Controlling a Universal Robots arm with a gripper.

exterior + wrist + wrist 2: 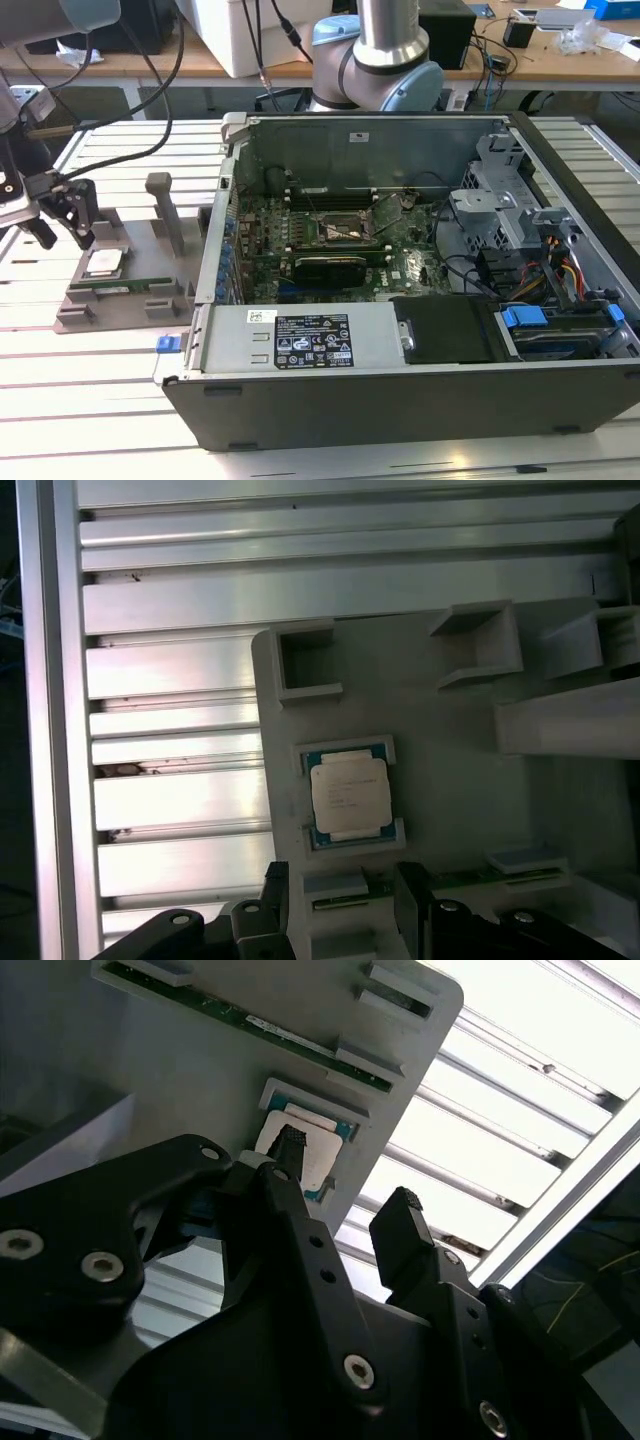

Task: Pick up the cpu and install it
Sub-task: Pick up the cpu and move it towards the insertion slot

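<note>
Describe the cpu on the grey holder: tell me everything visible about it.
The cpu is a small, flat, square chip with a shiny silver-white metal top bearing faint print, and a thin blue-green rim. It lies flat, metal side up, seated between raised grey stops on the grey holder, next to a green memory stick. As far as shows, only the holder touches it. The gripper hovers close by with its jaws open, not gripping it.
</note>
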